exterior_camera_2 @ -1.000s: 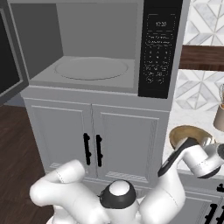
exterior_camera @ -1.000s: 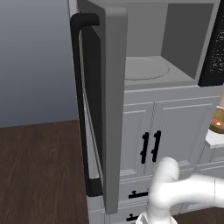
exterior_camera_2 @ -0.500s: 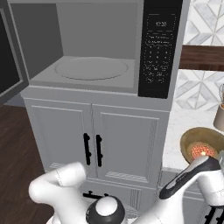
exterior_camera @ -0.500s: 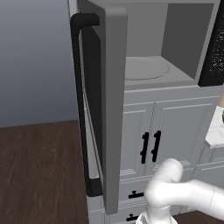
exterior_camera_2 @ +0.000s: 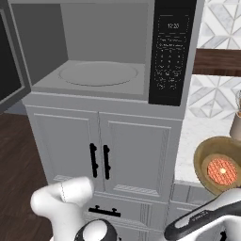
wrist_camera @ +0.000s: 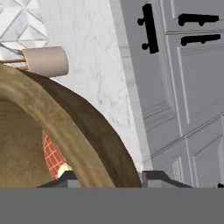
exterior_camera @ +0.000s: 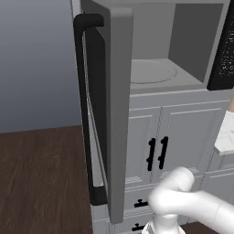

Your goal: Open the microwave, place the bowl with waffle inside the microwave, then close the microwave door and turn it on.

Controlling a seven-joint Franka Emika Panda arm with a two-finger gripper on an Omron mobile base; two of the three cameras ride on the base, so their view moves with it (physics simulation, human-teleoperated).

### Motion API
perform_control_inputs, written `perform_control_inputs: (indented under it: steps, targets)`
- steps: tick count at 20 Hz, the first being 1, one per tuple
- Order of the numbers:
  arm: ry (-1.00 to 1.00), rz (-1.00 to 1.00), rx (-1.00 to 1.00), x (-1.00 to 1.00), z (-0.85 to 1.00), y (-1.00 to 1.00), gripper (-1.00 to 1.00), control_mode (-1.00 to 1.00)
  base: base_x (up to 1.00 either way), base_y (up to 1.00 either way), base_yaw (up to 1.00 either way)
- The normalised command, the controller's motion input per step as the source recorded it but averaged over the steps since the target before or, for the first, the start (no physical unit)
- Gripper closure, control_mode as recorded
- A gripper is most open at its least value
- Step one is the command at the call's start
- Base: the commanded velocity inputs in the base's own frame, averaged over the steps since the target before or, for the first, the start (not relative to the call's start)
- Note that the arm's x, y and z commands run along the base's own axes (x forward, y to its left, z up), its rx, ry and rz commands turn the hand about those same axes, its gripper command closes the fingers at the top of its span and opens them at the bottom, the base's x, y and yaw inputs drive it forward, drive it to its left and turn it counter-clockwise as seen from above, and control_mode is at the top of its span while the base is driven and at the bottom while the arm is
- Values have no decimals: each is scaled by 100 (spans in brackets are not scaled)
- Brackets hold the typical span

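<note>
Hand view shows the gripper (wrist_camera: 107,177) pinching the bowl (exterior_camera_2: 217,170) by its rim, above the counter (exterior_camera_2: 195,141) edge, so it can go into the open microwave (exterior_camera_2: 101,75).

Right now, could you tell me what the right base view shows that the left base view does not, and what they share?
Right base view alone: the wooden bowl with the waffle in it, lifted off the counter on the arm's end, and the keypad face on. Left base view alone: the door edge on, with its long black handle. Both: the open microwave with its turntable, and the grey cabinets below.
</note>
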Motion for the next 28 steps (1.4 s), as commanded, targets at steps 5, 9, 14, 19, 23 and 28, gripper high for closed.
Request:
perform_control_inputs:
  steps: [5,9,14,19,23,28]
  targets:
    - [-11,27,-7,-100,50,77,100,-100,0,0,0]
    - [-8,19,-6,-82,41,95,100,-100,0,0,0]
    - [0,0,-6,-5,63,100,100,-100,0,0,0]
    - [0,0,-11,-20,83,100,100,-100,0,0,0]
    - [0,0,-15,-25,79,100,100,-100,0,0,0]
    - [2,-1,-20,2,56,100,100,-100,0,0,0]
